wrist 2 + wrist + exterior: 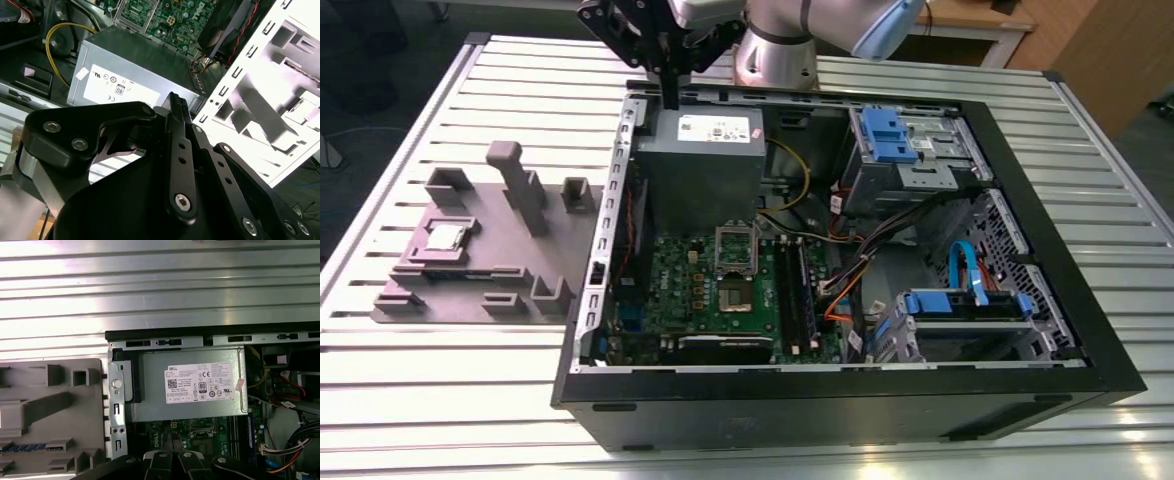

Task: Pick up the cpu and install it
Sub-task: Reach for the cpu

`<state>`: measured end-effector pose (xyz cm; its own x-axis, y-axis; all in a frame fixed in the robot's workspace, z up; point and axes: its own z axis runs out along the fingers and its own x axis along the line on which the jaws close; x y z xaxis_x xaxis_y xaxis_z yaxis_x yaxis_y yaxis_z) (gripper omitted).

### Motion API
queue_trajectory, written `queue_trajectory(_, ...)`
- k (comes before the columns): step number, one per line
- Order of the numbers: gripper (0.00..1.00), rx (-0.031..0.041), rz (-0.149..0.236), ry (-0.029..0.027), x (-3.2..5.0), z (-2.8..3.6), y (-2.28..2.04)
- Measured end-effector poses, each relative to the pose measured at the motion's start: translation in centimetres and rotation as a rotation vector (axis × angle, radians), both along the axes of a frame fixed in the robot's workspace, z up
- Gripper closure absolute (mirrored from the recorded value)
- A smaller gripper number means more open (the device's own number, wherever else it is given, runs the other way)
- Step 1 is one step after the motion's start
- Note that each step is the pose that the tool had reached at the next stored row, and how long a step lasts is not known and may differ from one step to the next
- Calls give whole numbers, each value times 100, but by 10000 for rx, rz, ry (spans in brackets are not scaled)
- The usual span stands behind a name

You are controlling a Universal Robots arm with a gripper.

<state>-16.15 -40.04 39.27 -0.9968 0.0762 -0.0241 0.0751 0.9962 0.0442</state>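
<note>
Pincer (670,98), closed on nothing, hangs over the case rim (854,385), well apart from the cpu (447,237) on its tray (467,292).

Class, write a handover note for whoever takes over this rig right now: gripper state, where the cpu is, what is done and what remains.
The gripper is shut and holds nothing. It hangs above the power supply, at the back of the computer case.
The cpu lies in the plastic tray on the table, on the exterior view's left, outside the case.
The socket on the green board looks empty.
Done: nothing yet.
Left: the cpu is not picked up and not installed.
</note>
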Motion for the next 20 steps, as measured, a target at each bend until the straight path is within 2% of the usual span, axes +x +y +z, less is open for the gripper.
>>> queue_trajectory(20,90,1,-1,0,-66,-2,0)
